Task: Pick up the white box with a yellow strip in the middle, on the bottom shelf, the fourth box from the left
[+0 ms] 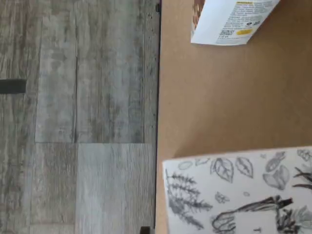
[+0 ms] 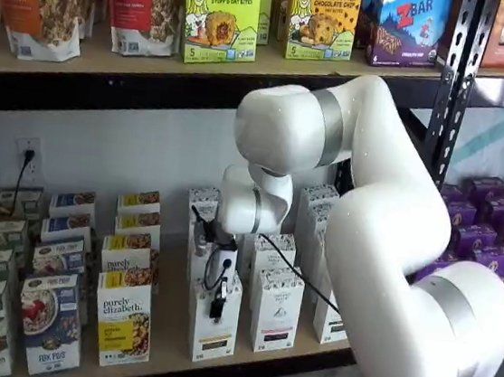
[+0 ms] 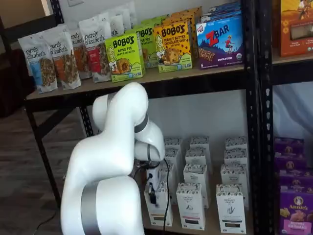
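Note:
The white box (image 2: 214, 332) stands at the front of the bottom shelf (image 2: 167, 347), a tall narrow carton with a patterned top. It also shows in the other shelf view, the white box (image 3: 159, 209). My gripper (image 2: 218, 301) reaches down over the box's top, and one black finger lies against the front face. The other finger is hidden, so I cannot tell its state. In a shelf view the gripper (image 3: 153, 195) sits at the box's top left. The wrist view shows the leaf-patterned top of the white box (image 1: 241, 192) close up on the brown shelf board (image 1: 219, 102).
Like white cartons (image 2: 276, 308) stand in rows to the right, and granola boxes (image 2: 122, 319) to the left. A white printed box (image 1: 229, 22) lies further along the board. Grey plank floor (image 1: 78, 122) lies beyond the shelf edge. The upper shelf (image 2: 157, 64) carries snack boxes.

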`<action>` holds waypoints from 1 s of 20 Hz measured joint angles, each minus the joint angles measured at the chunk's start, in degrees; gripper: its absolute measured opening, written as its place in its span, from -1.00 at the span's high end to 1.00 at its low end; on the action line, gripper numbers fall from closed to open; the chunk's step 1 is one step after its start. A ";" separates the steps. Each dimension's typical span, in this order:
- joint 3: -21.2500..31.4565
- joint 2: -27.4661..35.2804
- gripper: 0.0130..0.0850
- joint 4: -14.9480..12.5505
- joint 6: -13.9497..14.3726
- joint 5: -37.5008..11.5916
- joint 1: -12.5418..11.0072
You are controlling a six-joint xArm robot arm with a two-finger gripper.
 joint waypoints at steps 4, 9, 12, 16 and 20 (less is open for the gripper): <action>-0.60 0.65 -0.56 -0.36 0.43 -0.01 0.15; -0.91 1.10 -0.56 0.42 -0.16 -0.48 0.25; -1.09 1.19 -0.56 0.40 -0.15 -0.30 0.24; -1.17 1.13 -0.56 0.42 -0.22 -0.08 0.16; -0.92 0.89 -0.33 0.54 -0.36 -0.24 0.12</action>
